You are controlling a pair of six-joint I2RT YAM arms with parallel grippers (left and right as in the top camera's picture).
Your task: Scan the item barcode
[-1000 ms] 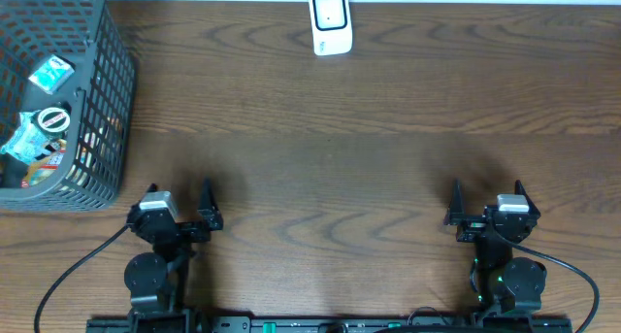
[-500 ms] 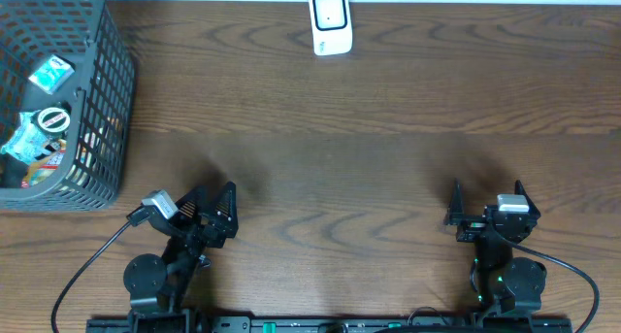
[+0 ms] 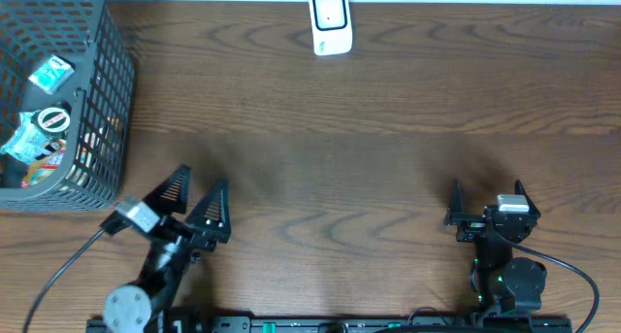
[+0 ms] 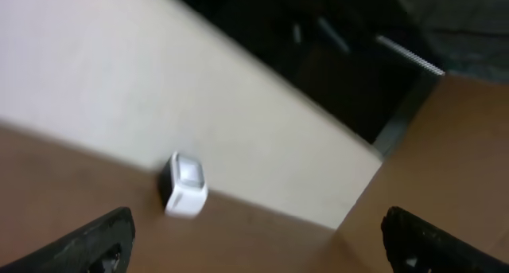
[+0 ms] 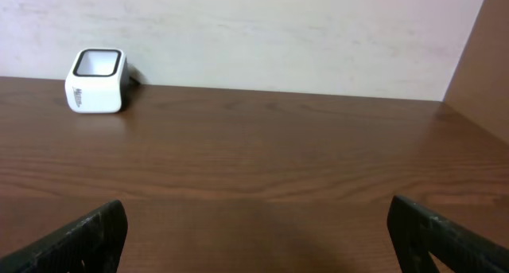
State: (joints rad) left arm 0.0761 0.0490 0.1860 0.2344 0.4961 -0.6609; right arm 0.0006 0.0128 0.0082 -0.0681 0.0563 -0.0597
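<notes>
dark wood counter (image 3: pixel 369 149) carries everything here. the left gripper (image 3: pixel 197 199) is spread wide with nothing between its jaws and sits turned at an angle. the right gripper (image 3: pixel 487 201) is spread just as wide, holds nothing and points straight ahead. the white scanner (image 3: pixel 330 22) stands well ahead of both, to the front right of the left gripper and the front left of the right one, at the counter's far edge. the packaged items (image 3: pixel 39 129) lie inside the grey wire basket (image 3: pixel 105 119), which stands near the left gripper, ahead and to its left.
</notes>
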